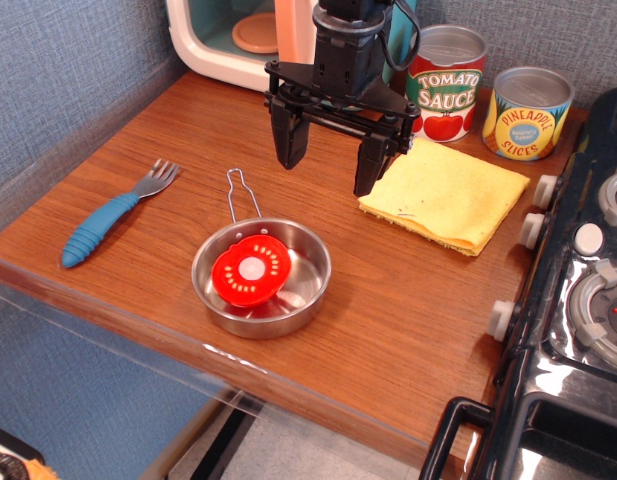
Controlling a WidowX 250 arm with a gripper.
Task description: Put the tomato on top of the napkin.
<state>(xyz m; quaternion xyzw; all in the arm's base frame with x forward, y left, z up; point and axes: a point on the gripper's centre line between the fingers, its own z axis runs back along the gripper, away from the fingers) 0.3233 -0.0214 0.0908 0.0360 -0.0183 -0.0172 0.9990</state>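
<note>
The tomato, a red toy half with its white-centred cut face up, lies in a small steel pan at the front middle of the wooden table. The napkin, a folded yellow cloth, lies flat at the right, behind and to the right of the pan. My gripper hangs above the table behind the pan, between pan and napkin. It is open and empty, with both black fingers pointing down.
A red Tomato Sauce can and a yellow Pineapple Slices can stand behind the napkin. A blue-handled fork lies at the left. A toy stove borders the right edge. A toy microwave stands at the back.
</note>
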